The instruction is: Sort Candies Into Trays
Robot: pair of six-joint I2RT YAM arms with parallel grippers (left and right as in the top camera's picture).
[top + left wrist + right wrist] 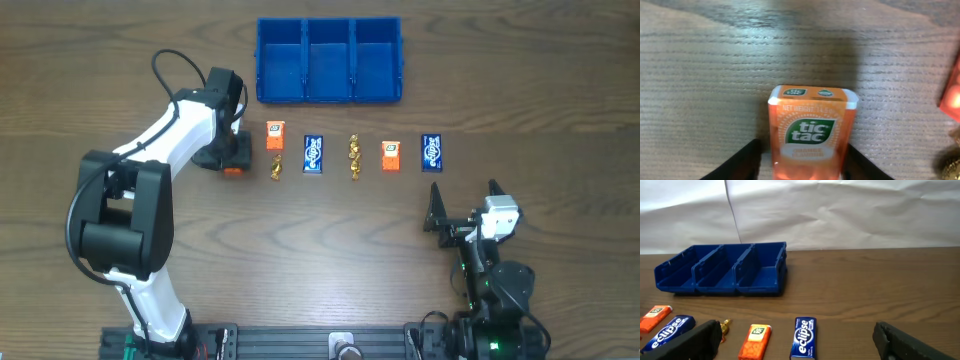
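My left gripper (232,160) is low over the table left of the candy row, closing on an orange mint box (812,132) that sits between its fingers (742,162); the box's end (233,171) pokes out under the gripper in the top view. A row lies below the blue three-bin tray (329,60): an orange box (275,135), a gold candy (277,168), a blue gum pack (313,153), two gold candies (354,158), another orange box (390,156) and a blue pack (432,153). My right gripper (465,205) stands open near the front right, holding nothing.
The tray's bins (722,270) look empty in the right wrist view. A white backdrop (840,210) rises behind the table's far edge. Bare wood stretches between the candy row and the arm bases.
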